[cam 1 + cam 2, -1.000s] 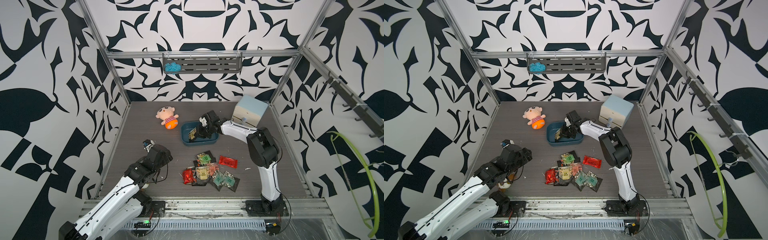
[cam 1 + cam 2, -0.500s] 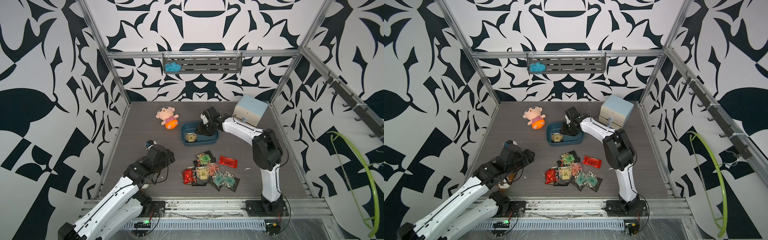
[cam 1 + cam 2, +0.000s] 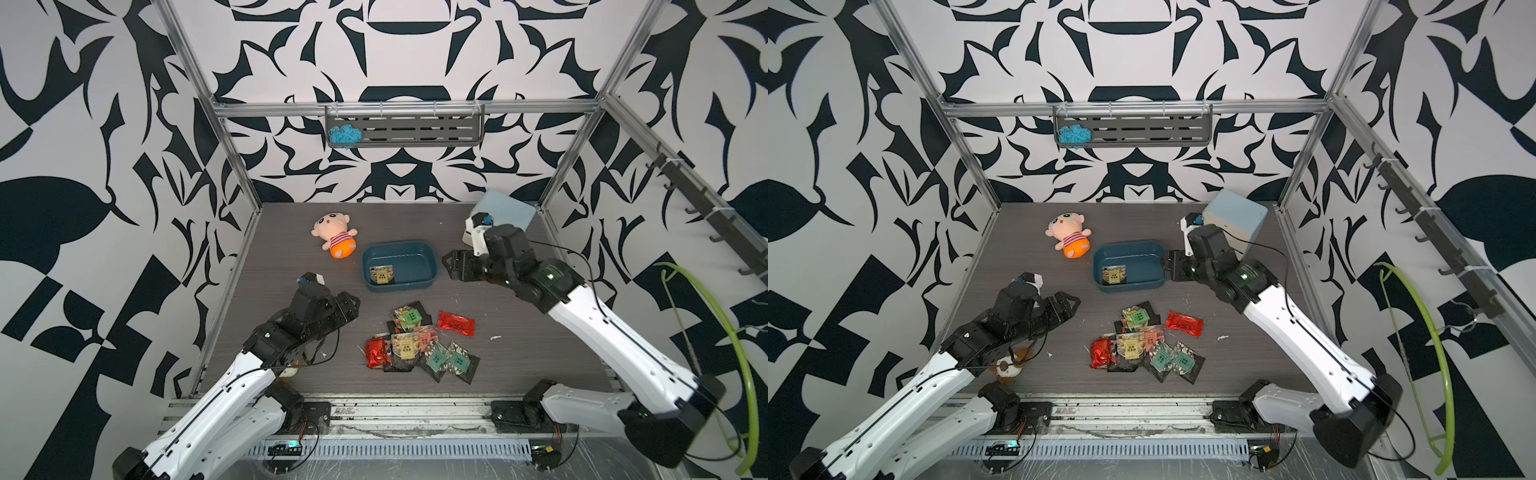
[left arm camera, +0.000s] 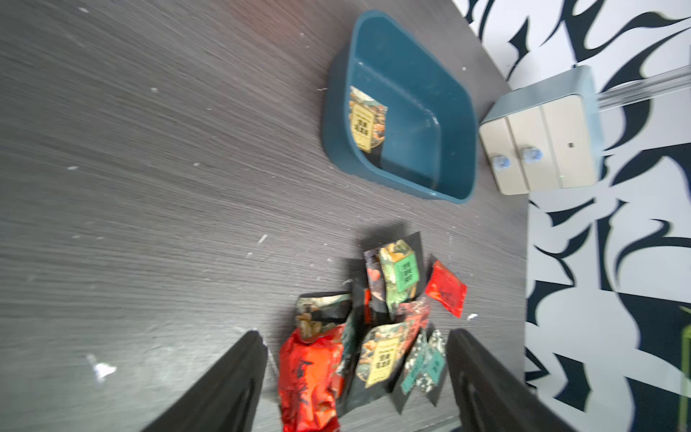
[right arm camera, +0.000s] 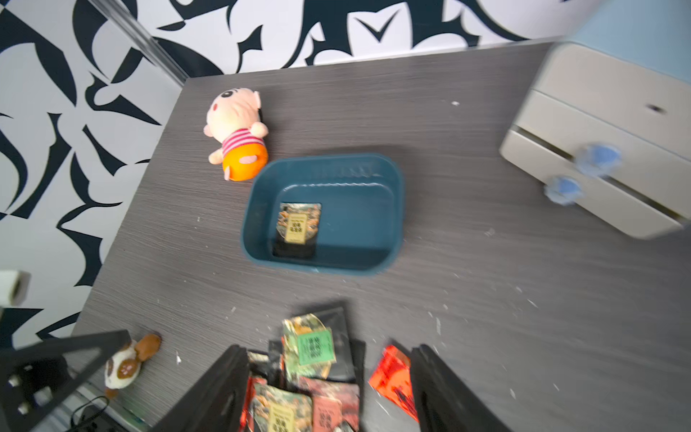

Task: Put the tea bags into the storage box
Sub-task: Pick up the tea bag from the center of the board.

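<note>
A teal box [image 3: 415,249] sits mid-surface, toward the far edge, with one tea bag [image 3: 381,275] lying flat at its left end. The other tea bags [image 3: 419,349] lie in an overlapping pile nearer the front edge, a red one [image 3: 456,323] just apart on the right. The right tool [image 5: 329,349] hangs near the box's right end, jaws wide, holding nothing. The left tool [image 4: 355,334] hovers between the left edge and the pile, also wide open and empty.

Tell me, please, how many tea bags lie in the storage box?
1: a tan-labelled tea bag on the storage box floor, at the end nearest the doll; nothing seems hidden.
</note>
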Available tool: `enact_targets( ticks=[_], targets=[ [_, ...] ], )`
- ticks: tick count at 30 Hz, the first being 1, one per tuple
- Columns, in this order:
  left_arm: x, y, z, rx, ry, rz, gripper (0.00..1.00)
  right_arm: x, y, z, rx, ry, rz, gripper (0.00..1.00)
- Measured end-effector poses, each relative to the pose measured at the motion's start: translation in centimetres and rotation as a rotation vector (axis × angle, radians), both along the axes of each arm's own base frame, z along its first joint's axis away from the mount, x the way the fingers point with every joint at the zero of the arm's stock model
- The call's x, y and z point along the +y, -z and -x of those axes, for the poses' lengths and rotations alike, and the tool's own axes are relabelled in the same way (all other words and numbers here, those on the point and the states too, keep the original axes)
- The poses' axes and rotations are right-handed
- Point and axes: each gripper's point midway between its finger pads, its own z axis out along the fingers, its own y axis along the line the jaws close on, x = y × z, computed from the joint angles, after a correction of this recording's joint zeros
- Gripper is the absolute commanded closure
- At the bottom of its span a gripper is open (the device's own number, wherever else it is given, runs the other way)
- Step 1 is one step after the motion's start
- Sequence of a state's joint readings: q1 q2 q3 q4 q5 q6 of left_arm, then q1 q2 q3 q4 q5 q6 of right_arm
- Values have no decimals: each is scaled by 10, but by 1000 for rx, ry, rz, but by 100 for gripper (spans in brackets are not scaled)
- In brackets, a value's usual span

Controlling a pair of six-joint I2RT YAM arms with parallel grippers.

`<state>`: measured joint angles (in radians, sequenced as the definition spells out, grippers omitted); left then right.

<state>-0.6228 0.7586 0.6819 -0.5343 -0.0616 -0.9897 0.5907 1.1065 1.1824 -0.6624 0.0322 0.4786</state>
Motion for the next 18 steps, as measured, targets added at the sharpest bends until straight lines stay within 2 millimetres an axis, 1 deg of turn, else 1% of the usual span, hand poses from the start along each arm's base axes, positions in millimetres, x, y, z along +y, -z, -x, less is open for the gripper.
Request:
enact_targets(
  ticks=[3,6,9,12,15,18],
  targets=[
    [-12,-3,3,-8,23,38,19,-20,22,25,34,27,7,27],
    [-28,3,11,7,60,55,21,-31,53,46,91,48,-5,28],
    [-47,15,22,25,104,41,23,-35,89,64,178,56,-20,29],
    [-71,28,36,49,161,14,24,-35,119,78,271,59,-38,31],
    [-96,39,46,79,208,18,28,-36,144,90,355,81,-50,35],
    [-115,49,56,91,242,13,31,-40,167,102,431,108,-51,35]
  ],
)
